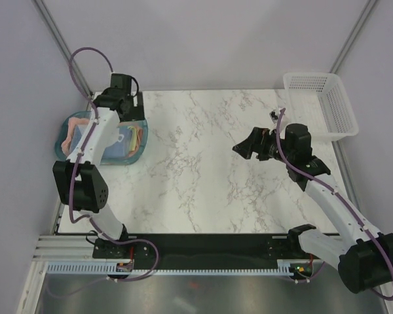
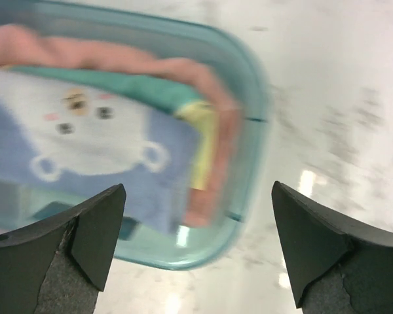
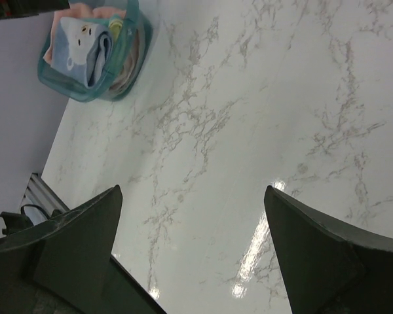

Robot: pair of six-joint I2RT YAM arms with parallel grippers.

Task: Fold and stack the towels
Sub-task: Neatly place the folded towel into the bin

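**Figure: Left gripper open above the 3 stacked towels at the table's left edge**

My left gripper (image 2: pixel 196 196) hung well above the translucent teal plastic tray (image 2: pixel 249 98), its 2 jaws spread wide and holding nothing. The tray held all 3 towels in a folded pile. The light blue terry towel with a white bear face (image 2: pixel 85 150) lay on top. The pale yellow towel with teal patches (image 2: pixel 203 137) showed beneath it, and the salmon-pink towel (image 2: pixel 118 55) showed along the far and right sides. My right gripper (image 3: pixel 193 196) was also fully open and empty, hovering over the white marble-patterned table (image 1: pixel 203 170), well apart from the tray.

Risk: my left fingertips stood well above the pile. A sideways pull lower down could have snagged the terry or caught the tray's rim and dragged the stack askew. The tray sat at the table's left edge and appeared to overhang it, so a nudge leftward might have tipped it off. The left wrist view was blurred, so the exact clearance could not be told.

Room: the side wall and a frame post stood near my left arm, leaving upward and rightward as the freer ways out. A broad stretch of marble lay between my 2 grippers. The white mesh plastic basket (image 1: pixel 321 104) occupied the far right corner, near my right arm.
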